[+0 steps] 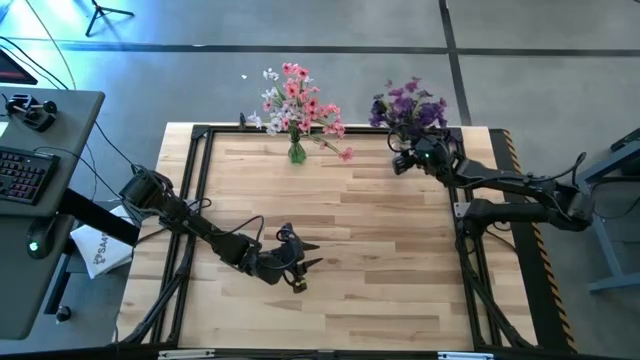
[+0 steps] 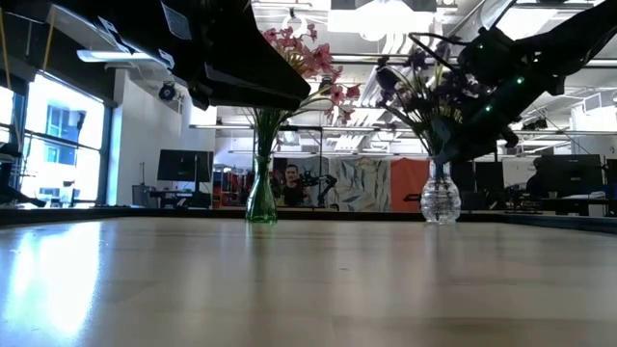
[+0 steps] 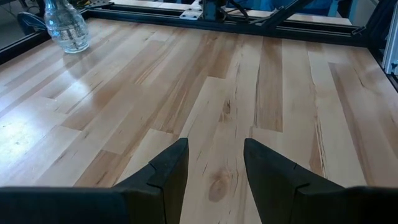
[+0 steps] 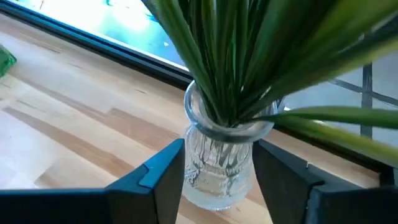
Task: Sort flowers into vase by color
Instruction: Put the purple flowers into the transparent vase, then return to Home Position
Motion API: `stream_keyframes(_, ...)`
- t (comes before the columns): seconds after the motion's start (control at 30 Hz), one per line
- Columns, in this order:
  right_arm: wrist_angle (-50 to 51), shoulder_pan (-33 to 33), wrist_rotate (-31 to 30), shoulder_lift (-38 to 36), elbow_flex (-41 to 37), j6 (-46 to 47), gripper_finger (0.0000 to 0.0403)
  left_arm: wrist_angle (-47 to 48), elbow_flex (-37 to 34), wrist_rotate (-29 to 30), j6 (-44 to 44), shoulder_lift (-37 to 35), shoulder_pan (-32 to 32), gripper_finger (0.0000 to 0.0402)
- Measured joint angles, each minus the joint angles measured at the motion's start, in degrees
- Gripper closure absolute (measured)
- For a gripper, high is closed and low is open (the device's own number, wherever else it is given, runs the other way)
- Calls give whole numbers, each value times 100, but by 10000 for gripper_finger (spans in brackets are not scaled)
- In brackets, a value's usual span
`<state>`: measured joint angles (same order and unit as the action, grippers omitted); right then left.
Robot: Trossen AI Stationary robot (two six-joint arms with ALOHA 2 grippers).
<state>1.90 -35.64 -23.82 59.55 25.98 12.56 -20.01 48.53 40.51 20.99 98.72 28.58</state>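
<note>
Apparently the sorting is nearly finished. At the near left, the left gripper [image 3: 214, 168] is held well above bare wooden table [image 1: 380, 260], its fingers apart and empty. Farther along, at the far edge, pink and white blossoms [image 1: 297, 100] are gathered in a slim green glass vase [image 2: 261, 198]; one pink sprig [image 1: 338, 150] juts out over the boards just beside it. At the far right, purple flowers [image 1: 408, 105] are bunched in a clear ribbed glass vase [image 4: 219, 162], which is straddled by the right gripper [image 4: 219, 177]; whether anything is clamped cannot be told.
</note>
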Motion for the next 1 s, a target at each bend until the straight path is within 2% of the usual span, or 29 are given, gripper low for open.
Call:
stream_keyframes(0.23, 525, 50, 182, -101, 0, -66, 223, 2, 0, -2, -1, 0, 0, 257)
stream_keyframes(0.43, 1582, 678, -172, -755, 0, 602, 220, 24, 0, -2, -4, 0, 4, 257)
stream_keyframes(0.57, 2120, 1488, -264, -1281, 0, 1383, 228, 143, 0, 55, 59, -61, 81, 257)
stream_keyframes(0.67, 2170, 2346, -248, -1455, 0, 1752, 239, 503, 0, 164, 120, -249, 174, 257)
stream_keyframes(0.83, 2060, 3951, -385, -1453, 0, 2025, 268, 1673, -13, 825, 396, -711, 326, 257)
stream_keyframes(0.9, 1979, 4547, -525, -1456, -9, 1989, 280, 1993, -177, 940, 531, -1018, 335, 260)
stream_keyframes(1.0, 1526, 5266, -516, -1540, -195, 1707, 301, 1917, -815, 955, 693, -1632, 246, 276)
